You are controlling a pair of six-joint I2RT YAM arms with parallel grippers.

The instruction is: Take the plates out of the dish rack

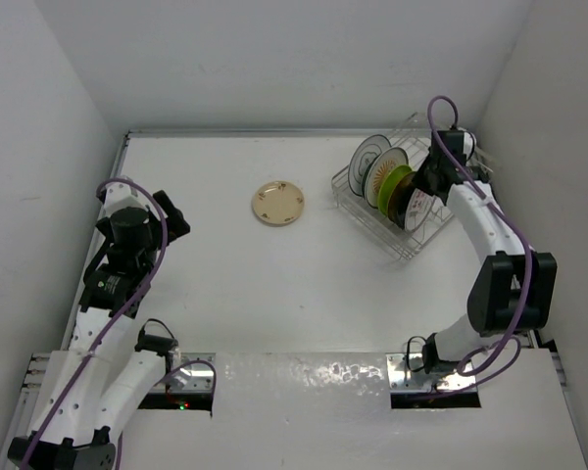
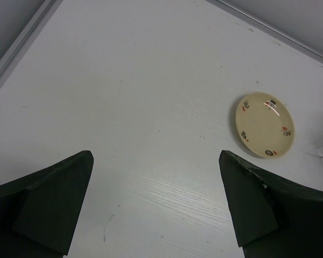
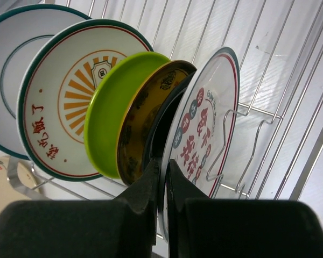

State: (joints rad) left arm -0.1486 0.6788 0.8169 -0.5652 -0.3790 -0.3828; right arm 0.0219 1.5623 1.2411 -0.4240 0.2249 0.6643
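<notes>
The dish rack (image 1: 410, 241) stands at the back right with several plates upright in it. In the right wrist view they read left to right: a white teal-rimmed plate (image 3: 8, 64), a white plate with an orange sunburst (image 3: 64, 102), a lime green plate (image 3: 114, 107), a brown-yellow plate (image 3: 142, 121), and a white plate with red characters (image 3: 204, 123). My right gripper (image 3: 164, 169) is shut on the upper rim of the red-character plate. A small cream plate (image 1: 278, 203) lies flat on the table. My left gripper (image 2: 155, 161) hangs open over bare table, left of that cream plate (image 2: 265, 124).
The rack's wire tines (image 3: 258, 123) rise right of the gripped plate. White walls close in the table at the back and on both sides. The right wall stands close behind the rack.
</notes>
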